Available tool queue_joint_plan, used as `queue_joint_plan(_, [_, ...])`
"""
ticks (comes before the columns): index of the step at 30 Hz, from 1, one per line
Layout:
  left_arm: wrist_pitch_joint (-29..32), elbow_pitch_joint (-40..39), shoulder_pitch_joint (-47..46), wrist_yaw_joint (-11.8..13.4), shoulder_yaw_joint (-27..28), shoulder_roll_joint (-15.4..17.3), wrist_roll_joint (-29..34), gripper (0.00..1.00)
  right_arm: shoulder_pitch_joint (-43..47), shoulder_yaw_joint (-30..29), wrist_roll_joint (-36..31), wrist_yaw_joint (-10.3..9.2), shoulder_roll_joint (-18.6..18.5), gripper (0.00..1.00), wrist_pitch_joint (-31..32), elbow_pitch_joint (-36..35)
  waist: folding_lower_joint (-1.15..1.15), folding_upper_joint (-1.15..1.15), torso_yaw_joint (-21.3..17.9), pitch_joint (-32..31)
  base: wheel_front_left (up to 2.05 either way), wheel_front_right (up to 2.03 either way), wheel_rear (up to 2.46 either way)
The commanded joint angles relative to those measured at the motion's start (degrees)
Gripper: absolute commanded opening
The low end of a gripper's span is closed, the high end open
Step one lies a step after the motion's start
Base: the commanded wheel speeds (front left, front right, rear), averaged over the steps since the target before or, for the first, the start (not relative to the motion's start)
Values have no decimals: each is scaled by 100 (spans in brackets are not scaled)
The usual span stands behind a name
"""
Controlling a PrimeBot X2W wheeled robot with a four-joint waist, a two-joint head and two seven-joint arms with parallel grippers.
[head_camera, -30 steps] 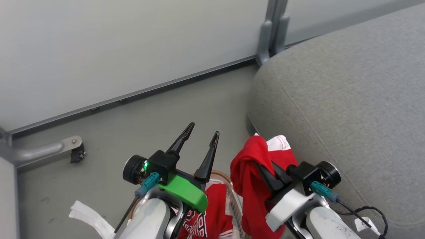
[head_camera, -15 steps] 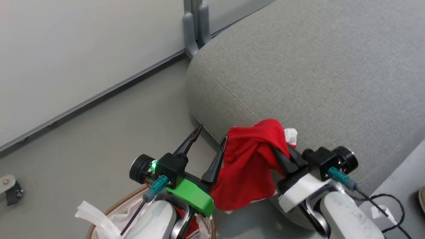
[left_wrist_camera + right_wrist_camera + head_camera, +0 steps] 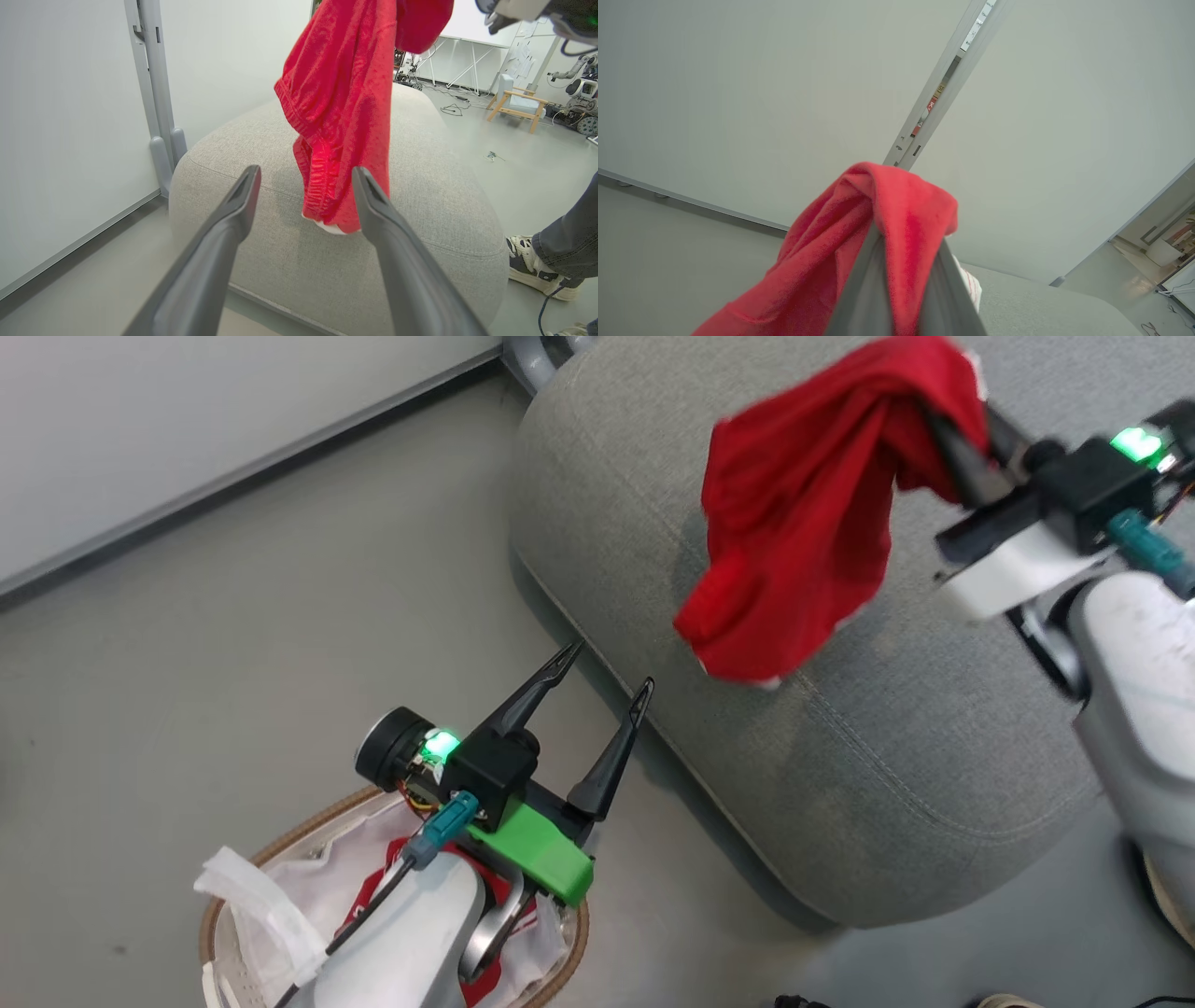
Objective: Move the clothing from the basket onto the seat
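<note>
My right gripper (image 3: 952,425) is shut on a plain red garment (image 3: 803,513), which hangs above the grey seat (image 3: 896,747); its lower hem is just over the cushion top. The same red garment (image 3: 341,107) hangs over the seat (image 3: 434,186) in the left wrist view, and its bunched top (image 3: 878,224) drapes over my right fingers. My left gripper (image 3: 602,672) is open and empty, above the basket (image 3: 280,849) and pointing at the seat's near edge. In the basket, under my left arm, lies the red jersey (image 3: 378,896) with lettering, mostly hidden.
A white strip on my left arm hangs over the basket's brown rim. A pale wall with a grey post (image 3: 156,93) stands behind the seat. A person's shoe and trouser leg (image 3: 551,261) are beside the seat's right end. Bare grey floor lies left of the basket.
My right gripper has lifted the red garment up and out over the seat. The head camera has turned right and down, so the basket shows more fully. My left gripper stays open.
</note>
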Motion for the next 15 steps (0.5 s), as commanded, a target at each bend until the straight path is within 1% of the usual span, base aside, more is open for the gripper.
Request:
queue_joint_plan(1, [5, 9, -225, -17, -54, 125, -22, 100, -514, -68, -118, -8, -278, 0, -13, 138, 0, 0, 553, 733, 0, 0, 0])
queue_joint_plan(6, [5, -66, -502, -17, -90, 249, -29, 100, -1495, -406, -251, -8, -798, 0, -13, 548, 0, 0, 867, 1195, 0, 0, 0])
queue_joint_plan(11, [5, -141, -706, -17, -149, 295, -36, 100, -2059, -885, -545, -8, -995, 0, -9, 1147, 0, 0, 1151, 1550, 0, 0, 0])
queue_joint_plan(13, [5, -152, -761, -17, -142, 305, -56, 100, -2171, -1078, -656, -8, -1035, 0, -6, 1476, 0, 0, 1248, 1655, 0, 0, 0])
queue_joint_plan(15, [5, -157, -810, -17, -128, 310, -64, 100, -2206, -1273, -764, -8, -991, 0, -6, 1781, 0, 0, 1335, 1743, 0, 0, 0])
